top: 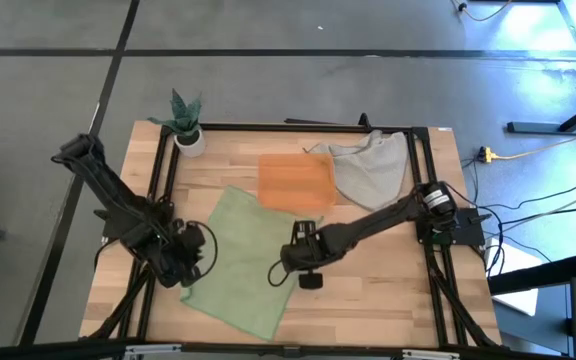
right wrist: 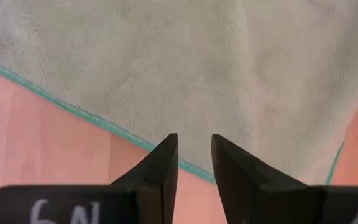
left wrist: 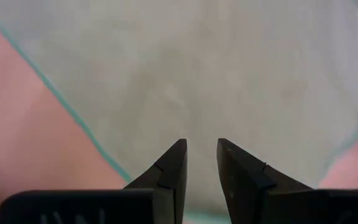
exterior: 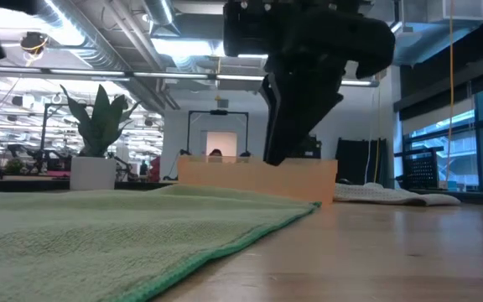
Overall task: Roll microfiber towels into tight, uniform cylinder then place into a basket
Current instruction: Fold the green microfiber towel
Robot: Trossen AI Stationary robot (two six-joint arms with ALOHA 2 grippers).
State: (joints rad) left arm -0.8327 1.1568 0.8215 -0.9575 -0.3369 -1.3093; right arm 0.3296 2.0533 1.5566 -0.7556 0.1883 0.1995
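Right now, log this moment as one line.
green towel flat, unrolled | left pincer open over it | right pincer open at its edge | orange basket empty

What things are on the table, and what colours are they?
towel: one, green, spread flat, front left of the table
towel: one, grey-white, crumpled, back right corner
basket: one, orange, middle back, between the two towels
plant pot: one, white with a green plant, back left corner
table: one, light wood with a black frame
left gripper: one, dark, over the green towel's left edge
right gripper: one, dark, at the green towel's right edge
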